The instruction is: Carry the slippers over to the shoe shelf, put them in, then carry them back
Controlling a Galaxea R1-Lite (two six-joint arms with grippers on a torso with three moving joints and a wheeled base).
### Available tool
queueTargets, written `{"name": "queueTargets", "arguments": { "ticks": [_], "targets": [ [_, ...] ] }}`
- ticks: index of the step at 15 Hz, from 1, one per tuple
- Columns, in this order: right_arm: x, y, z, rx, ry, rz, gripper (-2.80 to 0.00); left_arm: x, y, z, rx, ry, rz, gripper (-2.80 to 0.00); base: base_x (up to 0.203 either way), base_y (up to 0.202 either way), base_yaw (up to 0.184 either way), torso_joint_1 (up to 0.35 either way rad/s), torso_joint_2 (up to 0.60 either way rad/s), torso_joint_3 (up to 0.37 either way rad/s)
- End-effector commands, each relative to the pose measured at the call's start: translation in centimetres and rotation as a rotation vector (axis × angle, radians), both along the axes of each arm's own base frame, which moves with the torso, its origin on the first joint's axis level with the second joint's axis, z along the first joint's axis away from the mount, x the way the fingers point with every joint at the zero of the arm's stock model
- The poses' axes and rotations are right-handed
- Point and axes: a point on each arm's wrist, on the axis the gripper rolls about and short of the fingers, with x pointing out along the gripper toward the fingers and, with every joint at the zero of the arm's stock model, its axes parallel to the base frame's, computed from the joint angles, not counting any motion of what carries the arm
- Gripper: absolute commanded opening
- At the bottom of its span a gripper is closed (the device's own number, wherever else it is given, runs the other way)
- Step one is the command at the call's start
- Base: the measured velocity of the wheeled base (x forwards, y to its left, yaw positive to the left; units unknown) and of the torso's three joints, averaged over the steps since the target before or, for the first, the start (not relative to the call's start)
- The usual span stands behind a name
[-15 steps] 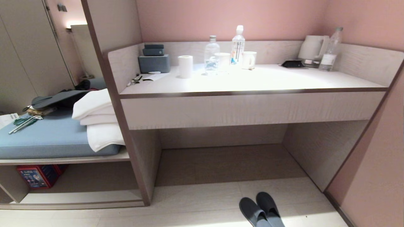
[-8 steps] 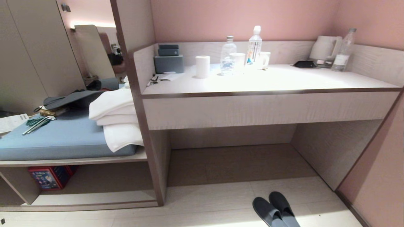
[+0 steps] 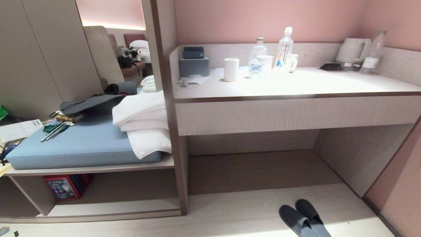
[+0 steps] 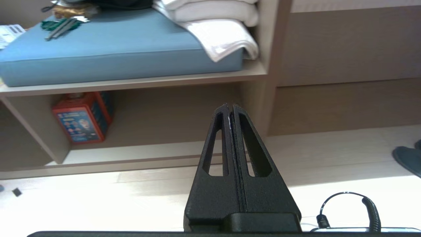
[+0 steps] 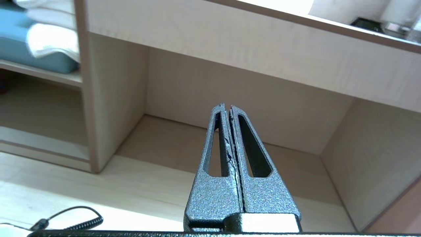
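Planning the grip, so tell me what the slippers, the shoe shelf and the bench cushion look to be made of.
slippers: soft dark grey fabric, matte, no shine; soles seem paler.
shoe shelf: wood-look laminate board, grey-beige, faint grain, smooth pale bottom board.
bench cushion: blue woven upholstery, matte, probably padded, given its rounded edges.

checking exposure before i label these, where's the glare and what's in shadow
Head view: desk top washes out under bright light, recess beneath it shadowed, slippers at a sunlit floor patch. Left wrist view: floor glares white, shoe shelf interior dim. Right wrist view: desk edge blown out.
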Motion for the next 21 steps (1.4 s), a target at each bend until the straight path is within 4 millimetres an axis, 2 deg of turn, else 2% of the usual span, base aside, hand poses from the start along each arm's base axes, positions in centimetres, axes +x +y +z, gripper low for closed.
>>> {"name": "queueTargets", "arguments": {
  "ticks": [1,21],
  "targets": [
    [0.01,0.00,0.02,-0.001,0.000,0.001,-2.80,0.01,0.00,0.01,0.000,0.001,0.000,-2.80,0.000,0.201,-0.003,0.001,0.00,0.001],
    [0.01,0.00,0.02,-0.001,0.000,0.001,-2.80,0.00,0.00,0.02,0.000,0.000,0.001,-2.80,0.000,0.195,-0.002,0.003,0.00,0.003]
  ]
}}
